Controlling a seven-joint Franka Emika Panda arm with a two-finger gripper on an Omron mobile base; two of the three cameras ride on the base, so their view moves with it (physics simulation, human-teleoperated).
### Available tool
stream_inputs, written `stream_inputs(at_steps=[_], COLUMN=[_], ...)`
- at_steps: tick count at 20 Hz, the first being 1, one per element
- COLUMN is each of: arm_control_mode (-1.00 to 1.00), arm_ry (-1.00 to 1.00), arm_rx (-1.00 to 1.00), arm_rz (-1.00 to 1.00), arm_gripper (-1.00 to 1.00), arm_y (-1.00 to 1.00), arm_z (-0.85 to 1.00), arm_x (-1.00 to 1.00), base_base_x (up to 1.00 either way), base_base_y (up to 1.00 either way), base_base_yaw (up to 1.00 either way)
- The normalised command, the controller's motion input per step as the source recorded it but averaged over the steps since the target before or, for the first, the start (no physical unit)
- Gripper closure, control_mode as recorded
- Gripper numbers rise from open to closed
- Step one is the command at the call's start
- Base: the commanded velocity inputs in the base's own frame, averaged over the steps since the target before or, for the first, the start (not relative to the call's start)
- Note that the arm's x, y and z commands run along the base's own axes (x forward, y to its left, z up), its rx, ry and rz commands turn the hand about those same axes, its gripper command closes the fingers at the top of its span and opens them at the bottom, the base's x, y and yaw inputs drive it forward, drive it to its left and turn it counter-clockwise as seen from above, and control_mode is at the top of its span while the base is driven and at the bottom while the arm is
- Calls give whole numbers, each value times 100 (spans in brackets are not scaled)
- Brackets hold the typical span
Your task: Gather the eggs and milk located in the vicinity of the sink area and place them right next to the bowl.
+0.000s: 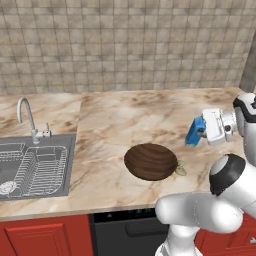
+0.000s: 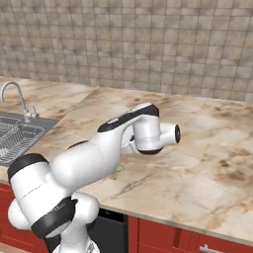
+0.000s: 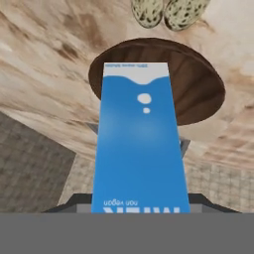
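Illumination is even and diffuse across all three rendered views; no distinct light source is identifiable. The beige marbled stone counter [image 1: 125,125] is uniformly bright, without glare. The wide dark-brown wooden bowl [image 1: 150,161] casts only a faint, soft shadow at its base. The grey steel sink basin [image 1: 35,167] shows a dull sheen. The base views are low in resolution, with soft edges. In the hand view, the bright-blue milk carton [image 3: 140,149] appears close and blurred, its print legible but upside down, strongly foreshortened toward the top.
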Motion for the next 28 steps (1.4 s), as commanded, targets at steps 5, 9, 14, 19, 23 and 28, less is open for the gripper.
stream_inputs(at_steps=[5, 9, 14, 19, 23, 28], arm_control_mode=[-100, -100, -100, -100, -100, -100], arm_ry=[0, 2, 12, 15, 6, 1], arm_rx=[7, 1, -1, -4, -4, -2], arm_rz=[0, 0, 0, 0, 0, 0], arm_gripper=[100, 100, 100, 100, 100, 100], arm_y=[-11, 0, 0, 0, 0, 0], arm_z=[-2, -13, -19, -14, -18, -11], arm_x=[12, 4, 13, 24, 21, 13], base_base_x=[0, 0, 0, 0, 0, 0], base_base_y=[0, 0, 0, 0, 0, 0], base_base_yaw=[0, 0, 0, 0, 0, 0])
